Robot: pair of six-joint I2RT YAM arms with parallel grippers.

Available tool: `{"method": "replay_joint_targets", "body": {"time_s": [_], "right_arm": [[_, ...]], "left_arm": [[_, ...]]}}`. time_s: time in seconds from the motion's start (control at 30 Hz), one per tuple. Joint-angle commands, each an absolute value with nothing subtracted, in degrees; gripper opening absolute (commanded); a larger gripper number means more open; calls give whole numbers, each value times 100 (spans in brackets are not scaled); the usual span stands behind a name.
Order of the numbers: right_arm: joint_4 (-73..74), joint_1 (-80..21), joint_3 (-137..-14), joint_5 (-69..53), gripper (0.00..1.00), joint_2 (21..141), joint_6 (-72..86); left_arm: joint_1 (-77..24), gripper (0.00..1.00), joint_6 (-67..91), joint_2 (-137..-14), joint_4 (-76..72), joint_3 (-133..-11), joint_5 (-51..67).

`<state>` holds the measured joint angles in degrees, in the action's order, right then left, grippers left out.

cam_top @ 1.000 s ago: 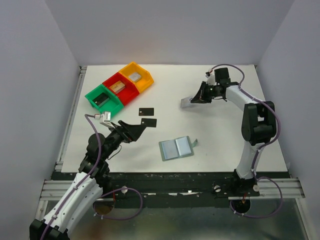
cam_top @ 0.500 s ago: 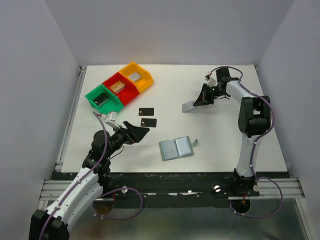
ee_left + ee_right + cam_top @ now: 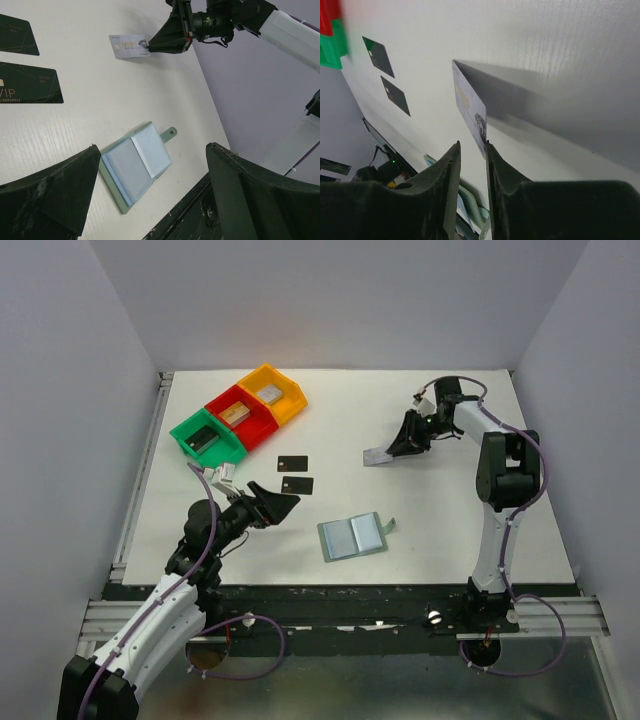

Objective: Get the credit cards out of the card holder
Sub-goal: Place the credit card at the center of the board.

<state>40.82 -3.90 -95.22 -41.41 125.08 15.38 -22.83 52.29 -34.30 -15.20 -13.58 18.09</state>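
The card holder [image 3: 352, 536] lies open on the table near the front, pale blue panels up, tab to the right. It also shows in the left wrist view [image 3: 135, 165]. Two black cards [image 3: 292, 462] [image 3: 297, 484] lie flat left of centre. My right gripper [image 3: 403, 443] is low at the back right. A pale silvery card [image 3: 377, 454] stands tilted at its tips, lower edge on the table. In the right wrist view the jaws [image 3: 472, 144] are parted. The card [image 3: 469, 107] leans on one finger only. My left gripper [image 3: 272, 502] is wide open and empty, left of the holder.
Green [image 3: 207, 438], red [image 3: 240, 415] and yellow [image 3: 272, 392] bins with stacks of cards stand in a row at the back left. The table's front edge with a black rail [image 3: 340, 592] lies just below the holder.
My right gripper has lowered the silvery card until its edge rests on the table. My left gripper has barely moved.
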Motion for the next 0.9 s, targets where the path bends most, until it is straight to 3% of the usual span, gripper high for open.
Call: {"method": "replay_joint_targets", "body": {"time_s": [0.0,0.23,0.47,0.57,0.67,0.87], "right_arm": [[4263,-281,-9607,-4008,37,12516,1556],[4254,-132,-9370,-3332,43,12147,1670],[3245,-167,-8246,-2884,44,10769,2170],[2927,-499,-7675,-2524,47,9882,2276],[2821,-1096,-7270,-2085,53,9178,2241],[2260,-2205,-5848,-1258,61,7983,2522]], "left_arm": [[-2250,98,5186,-3428,-1617,-1345,1934],[-2250,98,5168,-3401,-1582,-1345,1899],[-2250,98,5159,-3498,-1556,-1354,1846],[-2250,98,5072,-3761,-1372,-1529,1819],[-2311,91,4826,-4208,-1240,-1775,1872],[-3329,93,4448,-5052,-644,-2451,960]]}}
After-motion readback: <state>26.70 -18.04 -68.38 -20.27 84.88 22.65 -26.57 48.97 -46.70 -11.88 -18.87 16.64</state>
